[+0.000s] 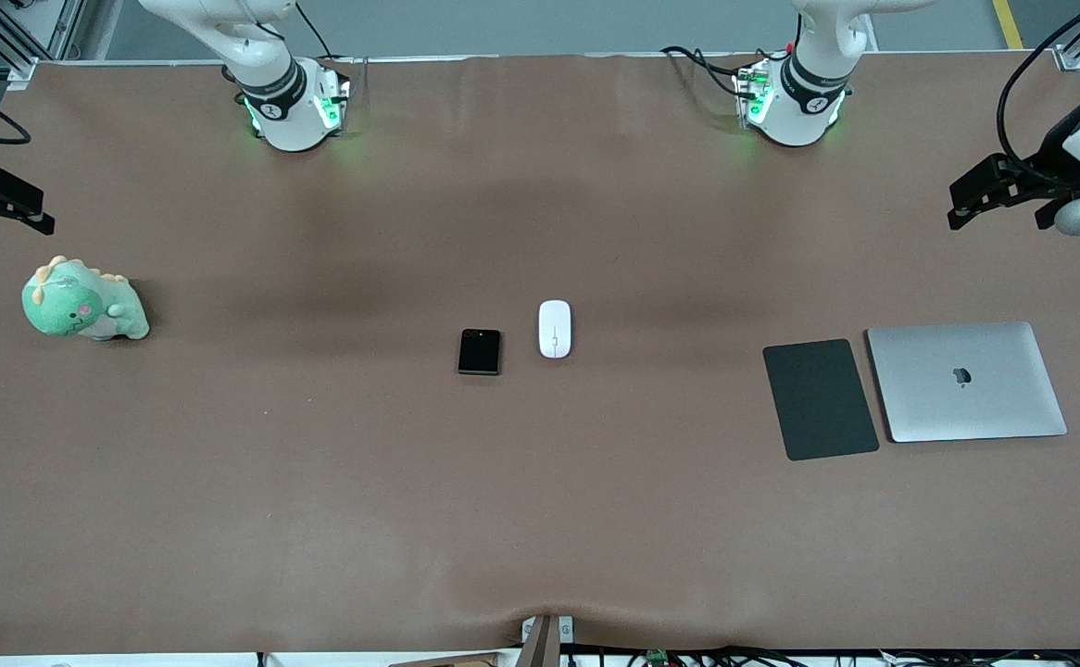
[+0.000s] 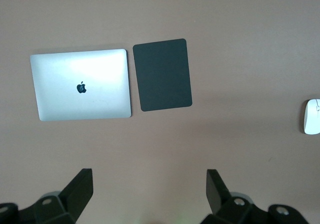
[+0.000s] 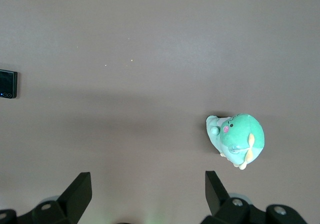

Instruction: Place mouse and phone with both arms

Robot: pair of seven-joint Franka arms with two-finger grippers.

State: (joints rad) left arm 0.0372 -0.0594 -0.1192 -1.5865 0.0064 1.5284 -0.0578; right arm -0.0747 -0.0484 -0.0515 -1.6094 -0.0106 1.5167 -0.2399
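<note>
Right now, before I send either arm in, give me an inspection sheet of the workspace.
Surface: brown table, a few shallow ripples.
Job's things: phone and mouse lie side by side mid-table, apart, untouched; the mouse toward the left arm's end.
Clutter: green plush dinosaur at the right arm's end; dark grey pad beside a closed silver laptop at the left arm's end.
Grippers: left gripper open, empty, up above the laptop's end; right gripper open, empty, above the plush's end.
Cables: black leads at the left arm's base.
Surroundings: nothing seen of concern.
</note>
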